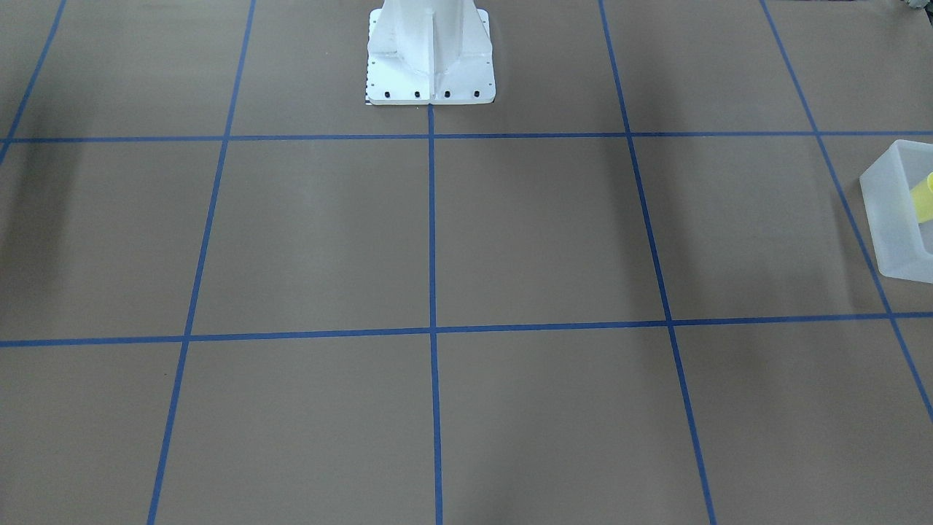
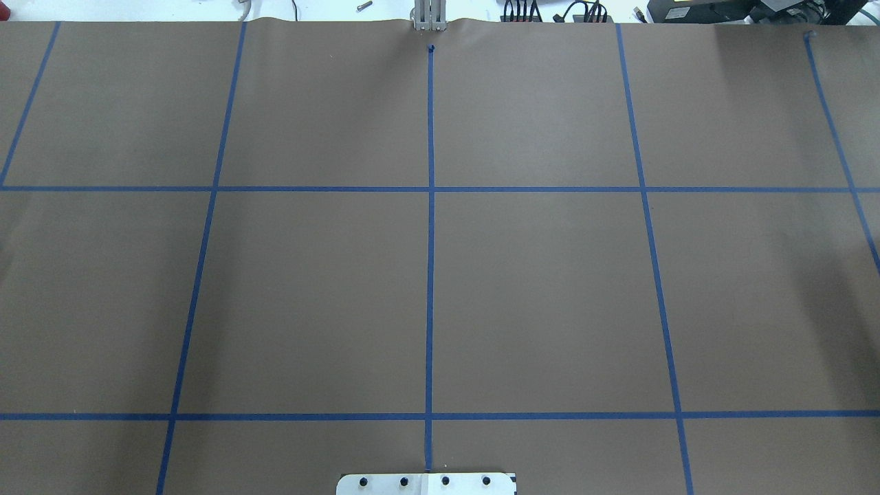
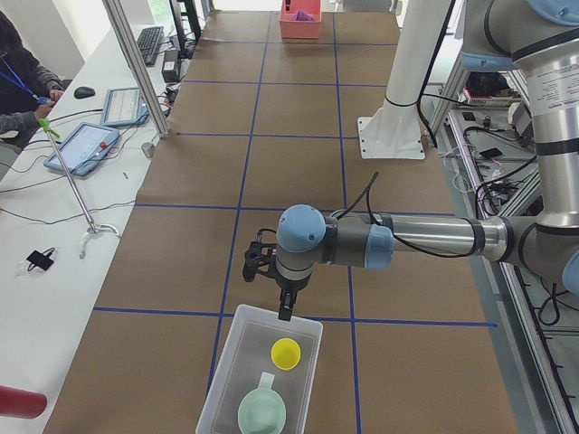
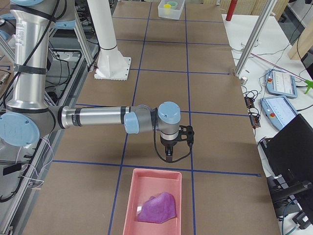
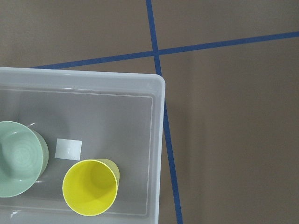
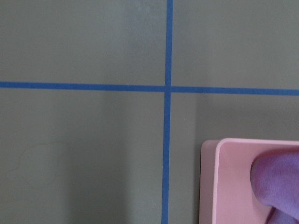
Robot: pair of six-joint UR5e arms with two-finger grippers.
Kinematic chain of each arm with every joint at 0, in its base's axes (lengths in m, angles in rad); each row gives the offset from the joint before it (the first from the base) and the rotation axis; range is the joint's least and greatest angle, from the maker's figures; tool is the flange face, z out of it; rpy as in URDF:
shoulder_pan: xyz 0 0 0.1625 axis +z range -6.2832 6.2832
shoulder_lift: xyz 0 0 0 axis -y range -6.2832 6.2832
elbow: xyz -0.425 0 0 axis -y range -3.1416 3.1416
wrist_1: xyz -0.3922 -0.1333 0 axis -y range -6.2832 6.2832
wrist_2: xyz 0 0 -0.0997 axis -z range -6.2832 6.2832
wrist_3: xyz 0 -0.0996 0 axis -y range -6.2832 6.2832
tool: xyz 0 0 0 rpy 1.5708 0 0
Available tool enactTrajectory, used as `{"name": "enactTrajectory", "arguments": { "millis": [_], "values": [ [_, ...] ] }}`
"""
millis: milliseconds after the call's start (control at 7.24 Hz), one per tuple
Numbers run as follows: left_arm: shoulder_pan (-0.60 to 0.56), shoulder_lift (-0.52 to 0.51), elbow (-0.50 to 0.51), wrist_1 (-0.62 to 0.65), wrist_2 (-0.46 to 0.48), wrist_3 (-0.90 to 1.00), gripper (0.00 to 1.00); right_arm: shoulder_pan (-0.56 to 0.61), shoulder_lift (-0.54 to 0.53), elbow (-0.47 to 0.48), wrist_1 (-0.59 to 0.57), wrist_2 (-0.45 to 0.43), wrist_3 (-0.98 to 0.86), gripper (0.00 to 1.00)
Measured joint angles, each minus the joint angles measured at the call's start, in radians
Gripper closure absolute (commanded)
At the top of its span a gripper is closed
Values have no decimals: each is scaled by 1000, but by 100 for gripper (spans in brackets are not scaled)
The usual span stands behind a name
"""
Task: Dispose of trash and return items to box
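The frosted-white box (image 3: 218, 372) stands at the table's left end; it also shows in the front-facing view (image 1: 885, 211) and the left wrist view (image 5: 159, 140). The yellow cup (image 5: 90, 186) stands upright inside it, next to the mint-green bowl (image 5: 16, 158). Both show in the exterior left view, the cup (image 3: 287, 353) and the bowl (image 3: 262, 411). My left gripper (image 3: 287, 312) hangs high above the box's far rim. My right gripper (image 4: 168, 156) hangs above the table just beyond a pink tray. I cannot tell whether either gripper is open or shut.
The pink tray (image 4: 134, 191) at the table's right end holds a purple cloth (image 4: 157, 208); both show in the right wrist view, tray (image 6: 210, 186) and cloth (image 6: 278, 182). The white pedestal (image 1: 430, 58) stands at the robot's side. Operators' tablets (image 3: 86, 145) lie on a side table.
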State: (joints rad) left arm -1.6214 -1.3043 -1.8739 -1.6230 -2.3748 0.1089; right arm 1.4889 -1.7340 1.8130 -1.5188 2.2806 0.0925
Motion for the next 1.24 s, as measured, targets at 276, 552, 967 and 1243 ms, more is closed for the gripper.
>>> {"name": "enactTrajectory", "arguments": {
  "millis": [276,552,967,1243],
  "values": [
    [0,1,2,0,0,0,2,2,-37,41,-46,-49,-121,0],
    [0,2,5,0,1,0,2,2,-46,36,-51,-60,-143,0],
    [0,2,8,0,2,0,2,3,-43,7,-43,-54,-148,0],
    [0,1,9,0,0,0,2,3,-37,-15,-36,-75,-155,0]
  ]
}}
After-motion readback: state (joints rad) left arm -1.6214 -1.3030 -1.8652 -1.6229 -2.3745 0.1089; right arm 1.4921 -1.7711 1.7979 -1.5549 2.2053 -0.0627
